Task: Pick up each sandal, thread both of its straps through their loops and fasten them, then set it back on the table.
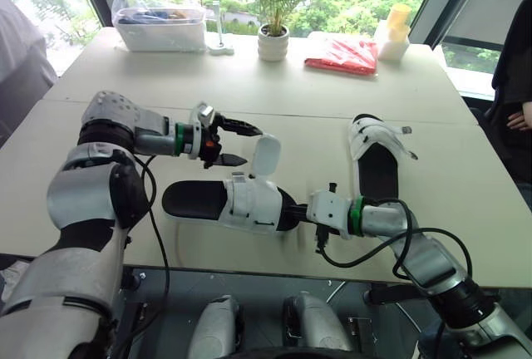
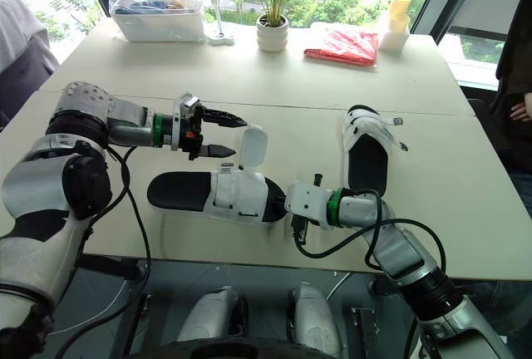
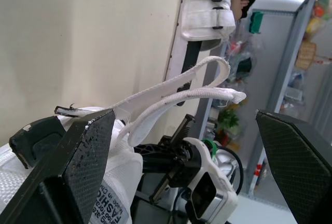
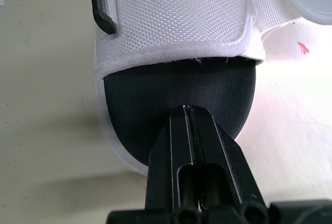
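A black-soled sandal [image 1: 195, 199] with white straps lies along the table's front edge. One of its straps [image 1: 266, 155] stands up loose. My left gripper [image 1: 239, 143] is open just left of that strap, and in the left wrist view the strap [image 3: 181, 92] arcs between its spread fingers [image 3: 78, 167] without touching them. My right gripper [image 4: 190, 114] is shut, and its tip rests on the black footbed at the sandal's toe [image 4: 176, 89]. A second sandal [image 1: 378, 155] lies flat to the right with its straps across it.
At the far edge stand a clear box [image 1: 160, 27], a potted plant [image 1: 273, 43], a red packet [image 1: 341, 54] and stacked cups [image 1: 392, 35]. One person [image 1: 519, 85] is at the right edge and another person [image 1: 21, 60] at the left.
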